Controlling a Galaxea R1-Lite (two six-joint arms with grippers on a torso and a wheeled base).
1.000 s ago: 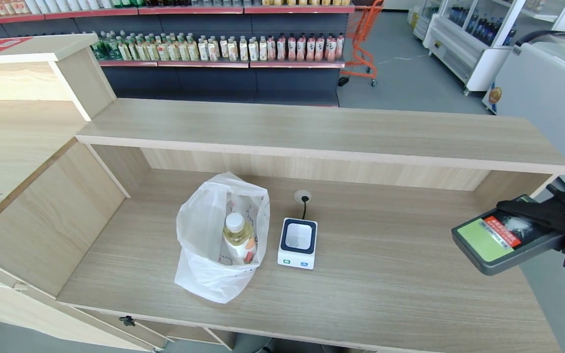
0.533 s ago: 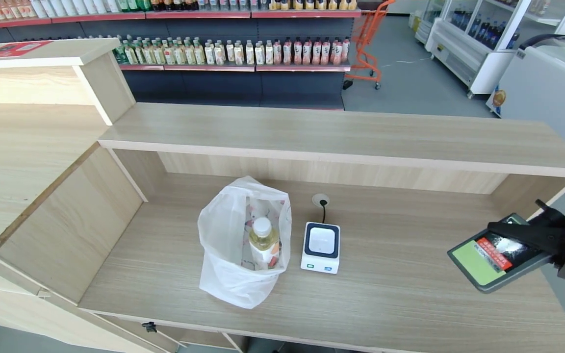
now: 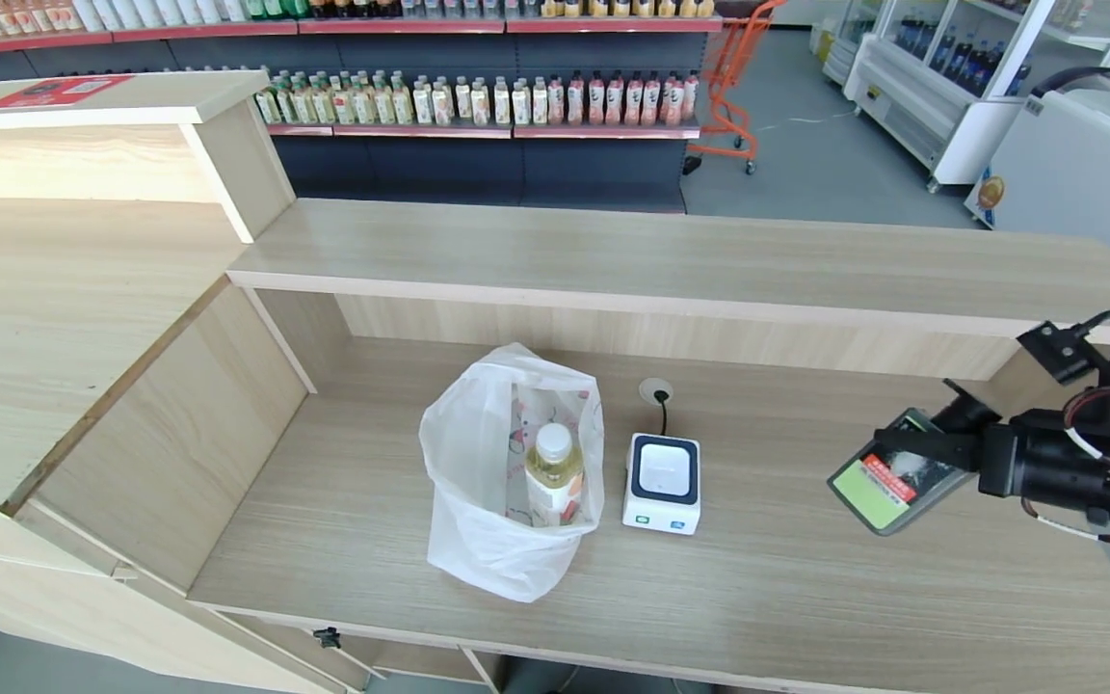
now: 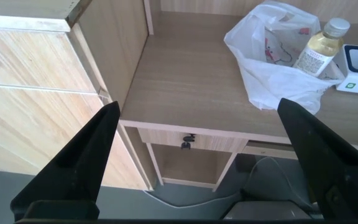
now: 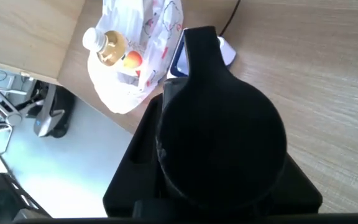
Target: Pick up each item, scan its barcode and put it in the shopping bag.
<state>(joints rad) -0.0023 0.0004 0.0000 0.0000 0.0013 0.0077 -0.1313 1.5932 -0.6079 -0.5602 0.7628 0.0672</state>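
My right gripper [image 3: 936, 441] is shut on a dark flat package [image 3: 892, 472] with a green and red label, held above the right part of the counter, to the right of the scanner. The package's dark underside [image 5: 222, 143] blocks much of the right wrist view. The white scanner [image 3: 663, 482] with a dark-framed window sits mid-counter. Left of it, a small gap away, stands the white shopping bag [image 3: 478, 482], open, with a yellow drink bottle [image 3: 555, 472] upright inside. My left gripper [image 4: 194, 162] is open, low in front of the counter's front edge, holding nothing.
The scanner's cable runs to a round port [image 3: 654, 390] in the counter [image 3: 806, 598]. A raised shelf [image 3: 671, 255] spans the back and a wooden side wall [image 3: 179, 424] closes the left. Drawers [image 4: 36, 118] lie under the counter's left part.
The head camera has shifted, sliding the whole scene rightward. Relative to the counter, my right gripper carried the package left toward the scanner and tilted it.
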